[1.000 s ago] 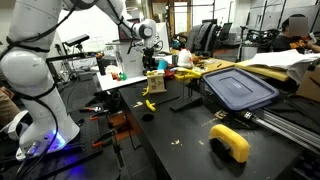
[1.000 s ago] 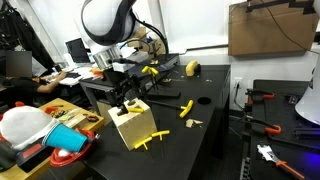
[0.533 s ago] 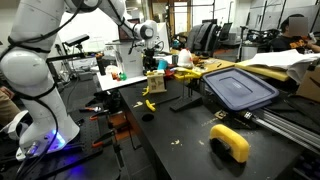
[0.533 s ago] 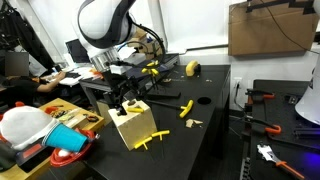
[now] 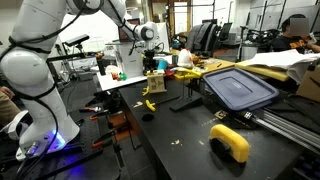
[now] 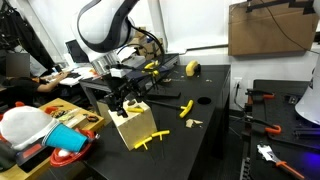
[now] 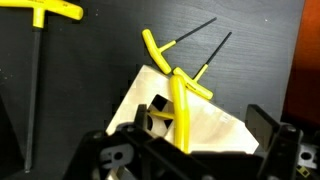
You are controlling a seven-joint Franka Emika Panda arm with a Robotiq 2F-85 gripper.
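Your black table (image 6: 215,140), the pale wooden block (image 6: 133,126) near its edge, your gripper (image 6: 127,98) just above it, fingers spread wide, holding nothing, your wrist view showing a yellow-handled key (image 7: 180,105) at the block's top.

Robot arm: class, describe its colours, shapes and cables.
The arm is glossy white, made of rounded, bulbous links with dark joint seams. Blue light glows at its base. The tool is black and angular, with dark cables looping near the wrist.
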